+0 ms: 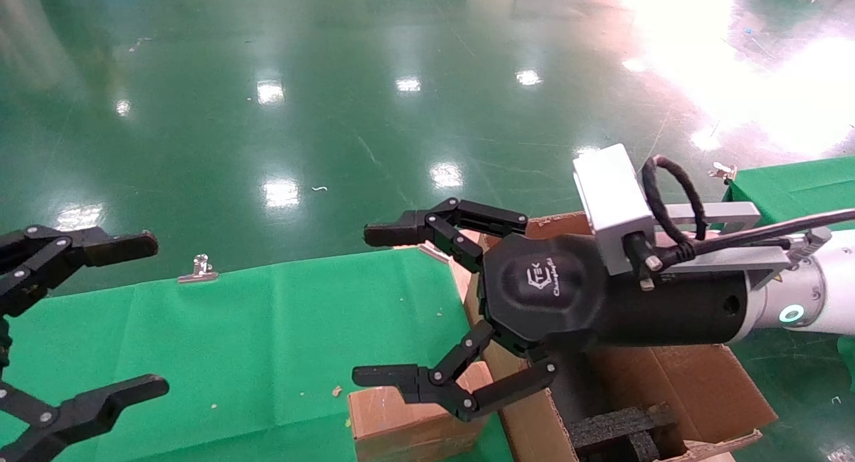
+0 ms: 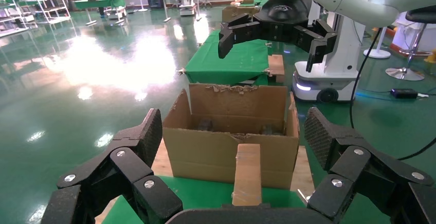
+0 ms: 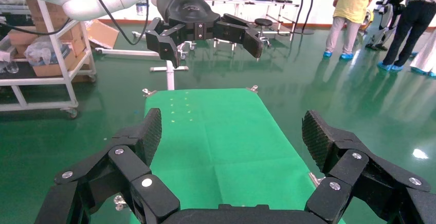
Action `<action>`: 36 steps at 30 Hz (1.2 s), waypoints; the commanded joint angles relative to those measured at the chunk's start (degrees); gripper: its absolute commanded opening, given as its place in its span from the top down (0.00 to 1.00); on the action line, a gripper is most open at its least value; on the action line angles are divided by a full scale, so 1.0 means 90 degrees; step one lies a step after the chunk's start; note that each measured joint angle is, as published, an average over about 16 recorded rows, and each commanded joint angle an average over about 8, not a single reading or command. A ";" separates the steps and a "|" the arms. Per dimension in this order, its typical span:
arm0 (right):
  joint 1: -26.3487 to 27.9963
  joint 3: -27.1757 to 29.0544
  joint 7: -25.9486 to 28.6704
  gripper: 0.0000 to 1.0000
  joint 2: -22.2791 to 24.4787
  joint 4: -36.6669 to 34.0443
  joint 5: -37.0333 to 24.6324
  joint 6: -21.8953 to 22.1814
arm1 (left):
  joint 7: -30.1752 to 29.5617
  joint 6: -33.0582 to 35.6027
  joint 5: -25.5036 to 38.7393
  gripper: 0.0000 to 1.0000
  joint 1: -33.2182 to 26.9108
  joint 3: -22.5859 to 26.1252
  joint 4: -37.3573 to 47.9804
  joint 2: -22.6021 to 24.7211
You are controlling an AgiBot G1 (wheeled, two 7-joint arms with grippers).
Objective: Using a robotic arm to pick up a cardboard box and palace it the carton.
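Observation:
The small brown cardboard box [image 1: 407, 422] lies on the green cloth by the table's front edge, right beside the carton [image 1: 701, 388], a large open box with black foam blocks [image 1: 614, 428] inside. My right gripper [image 1: 377, 305] hangs open and empty above the small box and the carton's near wall. My left gripper [image 1: 150, 315] is open and empty at the far left. In the left wrist view the cardboard box [image 2: 248, 175] lies end-on in front of the carton [image 2: 205, 147], with the right gripper [image 2: 272, 31] above them. The right wrist view shows only green cloth between its fingers [image 3: 151, 131].
The green cloth table [image 1: 234, 342] spreads between the two grippers, with metal clips [image 1: 198, 270] on its far edge. A second green table [image 1: 801, 185] stands at the far right. Glossy green floor lies beyond. People [image 3: 355, 13] stand far off.

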 commanded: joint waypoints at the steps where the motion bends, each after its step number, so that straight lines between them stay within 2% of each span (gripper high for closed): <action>1: 0.0000 0.0000 0.0000 0.00 0.0000 0.0000 0.0000 0.0000 | 0.0000 0.0000 0.0000 0.00 0.0000 0.0000 0.0000 0.0000; 12: 0.0000 0.0000 0.0000 0.00 0.0000 0.0000 0.0000 0.0000 | 0.0000 0.0000 0.0000 0.00 0.0000 0.0000 0.0000 0.0000; 13: 0.0000 0.0000 0.0000 0.00 0.0000 0.0000 0.0000 0.0000 | 0.0000 0.0000 0.0000 0.07 0.0000 0.0000 0.0000 0.0000; 14: 0.0000 0.0000 0.0000 0.00 0.0000 0.0000 0.0000 0.0000 | 0.0000 0.0000 0.0000 0.18 0.0000 0.0000 0.0000 0.0000; 20: 0.0000 0.0000 0.0000 0.00 0.0000 0.0000 0.0000 0.0000 | 0.0000 0.0000 0.0000 0.93 0.0000 0.0000 0.0000 0.0000; 21: -0.0003 0.0005 -0.0002 0.00 -0.0001 0.0000 0.0001 -0.0003 | 0.0000 0.0000 0.0000 0.99 0.0000 0.0000 0.0000 0.0000; 30: 0.0062 -0.0067 0.0014 0.00 0.0055 0.0005 -0.0176 -0.0046 | 0.0000 0.0000 0.0000 1.00 0.0000 0.0000 0.0000 0.0000; 36: 0.0445 -0.0379 0.0039 0.00 0.0027 -0.0030 -0.0846 -0.0239 | 0.0000 0.0000 0.0000 1.00 0.0000 0.0000 0.0001 0.0000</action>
